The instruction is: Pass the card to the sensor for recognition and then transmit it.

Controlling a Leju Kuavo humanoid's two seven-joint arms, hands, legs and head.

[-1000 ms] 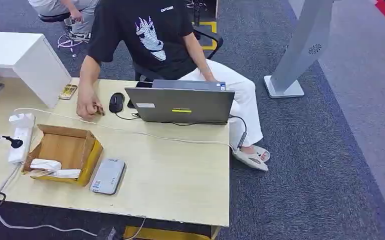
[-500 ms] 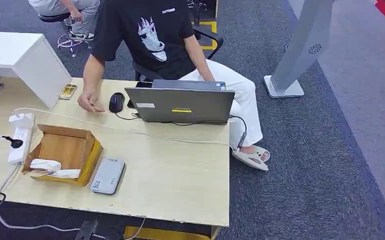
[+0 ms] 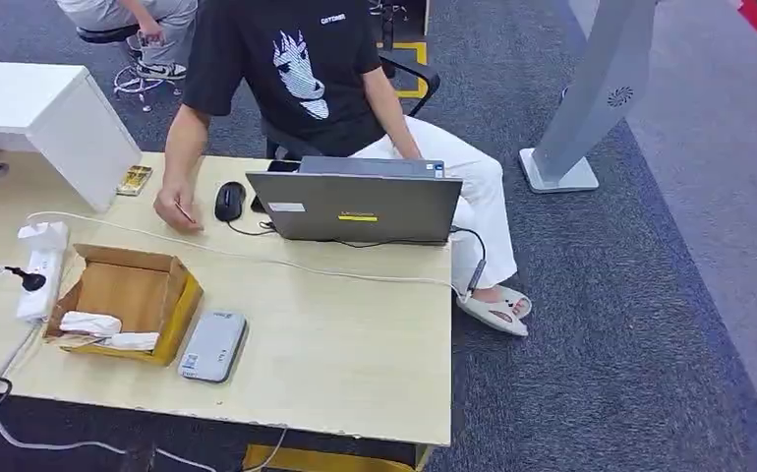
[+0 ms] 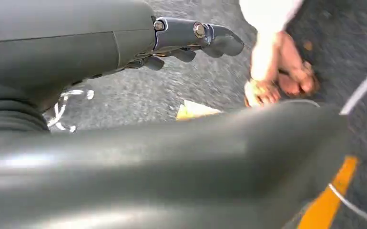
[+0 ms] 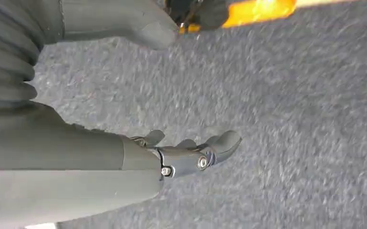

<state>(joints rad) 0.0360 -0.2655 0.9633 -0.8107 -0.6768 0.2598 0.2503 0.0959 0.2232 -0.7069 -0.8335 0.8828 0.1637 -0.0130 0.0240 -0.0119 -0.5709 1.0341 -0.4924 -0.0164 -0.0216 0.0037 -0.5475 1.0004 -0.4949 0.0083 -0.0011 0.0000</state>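
Observation:
A grey flat sensor box (image 3: 212,346) lies on the wooden table (image 3: 355,354), near its front edge, beside an open cardboard box (image 3: 129,300). A person in a black shirt sits behind the table, and their hand (image 3: 176,208) rests on the tabletop next to the mouse with a thin card-like thing in its fingers. My left hand (image 4: 191,40) hangs over the carpet, fingers stretched out and holding nothing. My right hand (image 5: 191,152) also hangs above the carpet, fingers apart with nothing in them.
A grey laptop (image 3: 355,205) stands open at the table's far side with a black mouse (image 3: 229,200) beside it. A white power strip (image 3: 40,270) and cables lie at the left. A white cabinet (image 3: 50,118) and a grey stand (image 3: 591,98) flank the table.
The person's hand has drawn back a little toward the mouse and the person has straightened up. A dark shape at the picture's bottom edge slid left.

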